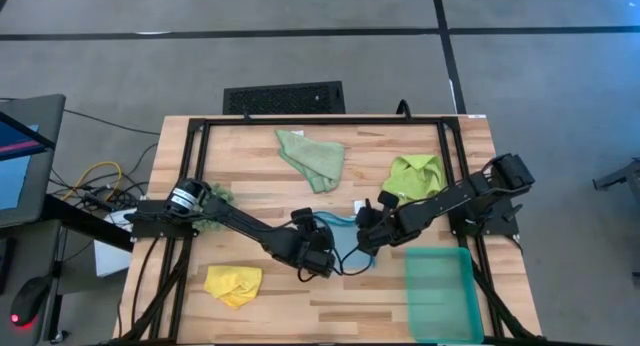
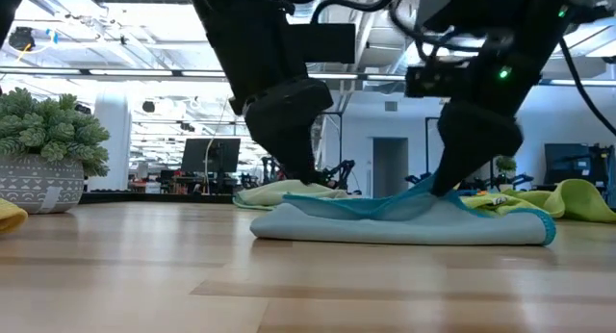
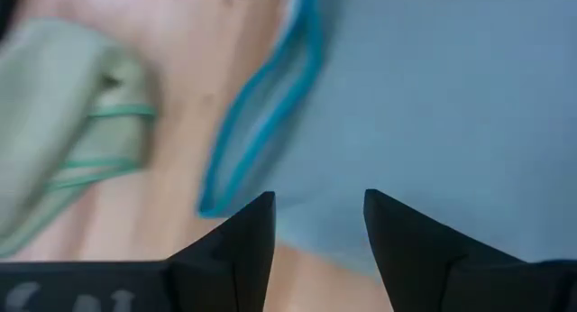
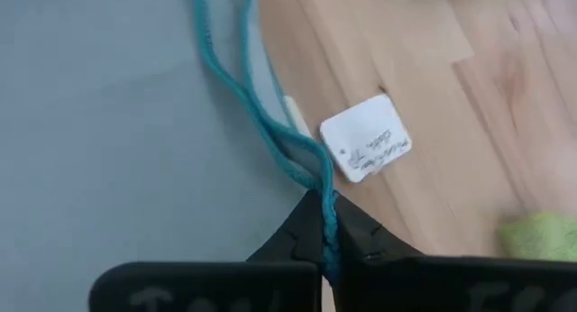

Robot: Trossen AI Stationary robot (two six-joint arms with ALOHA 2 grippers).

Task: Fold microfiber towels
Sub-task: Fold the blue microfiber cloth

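From above, both arms meet over the middle of the wooden surface (image 1: 260, 166), where the light blue towel (image 1: 345, 248) lies between them; the left tool (image 1: 322, 258) sits at its nine o'clock edge and the right tool (image 1: 367, 236) at its two o'clock corner, a spread that looks meant for a fold. The pale sage green towel (image 1: 312, 158) lies crumpled toward twelve o'clock, the lime green towel (image 1: 415, 173) bunched at about two, the yellow towel (image 1: 234, 283) at eight, and a teal tray (image 1: 440, 291) of translucent plastic at four. From table height, the blue towel (image 2: 404, 222) reads as a soft, thick, flattened slab with a darker teal hem, its top layer tented up where the right tool (image 2: 445, 186) lifts it, while the left tool (image 2: 306, 179) hovers above the cloth near the other end; a fuzzy plant in a patterned pot (image 2: 43, 165) stands at nine o'clock. The left wrist camera shows its fingers (image 3: 243, 235) spread apart and released over the blue towel (image 3: 433, 105), nothing between them. The right wrist camera shows its fingers (image 4: 361, 235) clenched on the stitched teal hem (image 4: 270, 123), beside a small white label (image 4: 364, 137).
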